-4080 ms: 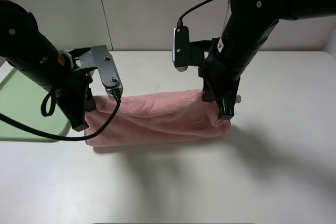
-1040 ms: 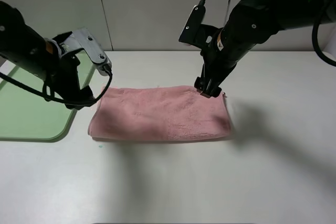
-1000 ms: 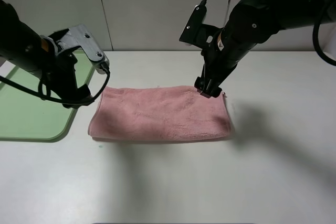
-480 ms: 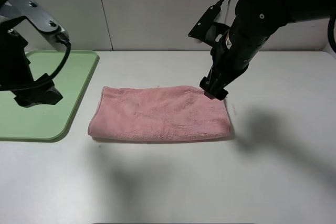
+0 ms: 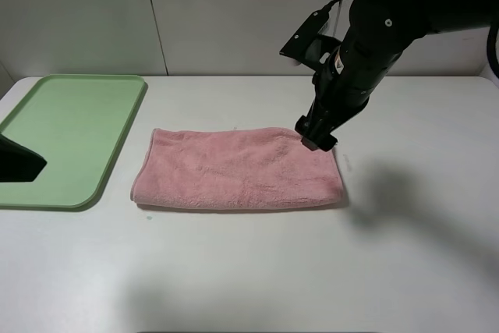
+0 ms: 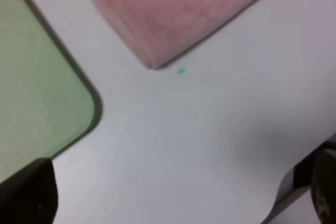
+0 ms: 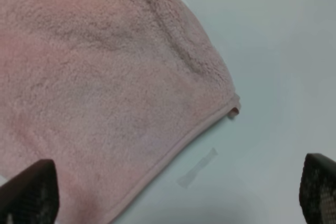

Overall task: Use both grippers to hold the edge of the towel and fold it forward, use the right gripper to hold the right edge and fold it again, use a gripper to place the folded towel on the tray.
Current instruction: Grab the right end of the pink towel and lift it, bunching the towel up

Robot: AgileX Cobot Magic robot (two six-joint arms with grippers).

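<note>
The towel (image 5: 238,168) lies folded once beside the tray (image 5: 70,138). Our right gripper (image 5: 316,136) hovers over its far right corner, the left gripper (image 6: 173,182) is aside. Both are wide open and empty. If we pinch one layer only, the fold could open.

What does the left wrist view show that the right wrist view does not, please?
Only the left wrist view shows the tray and a teal speck on the table. Only the right wrist view shows the hem, a corner tag and a pale strip lying on the table. Both show the towel resting on the table.
</note>
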